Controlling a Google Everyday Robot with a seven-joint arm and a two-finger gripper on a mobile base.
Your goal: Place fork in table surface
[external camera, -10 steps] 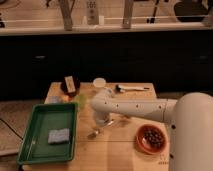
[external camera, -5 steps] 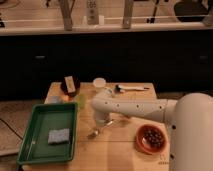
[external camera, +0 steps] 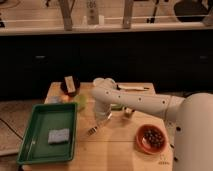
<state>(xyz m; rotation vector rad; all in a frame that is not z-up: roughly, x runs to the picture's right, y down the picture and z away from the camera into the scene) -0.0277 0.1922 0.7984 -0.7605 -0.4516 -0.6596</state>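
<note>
The fork is a small slim silver piece lying low over the light wooden table surface, just right of the green tray. My gripper hangs from the white arm right above the fork's upper end, at or close to it. I cannot tell whether the fork rests on the wood or is held just above it. The arm reaches in from the lower right across the middle of the table.
A green tray with a grey-blue sponge sits at the left. An orange bowl with dark pieces stands at the right front. At the back are a white-handled utensil, a white cup and a dark object.
</note>
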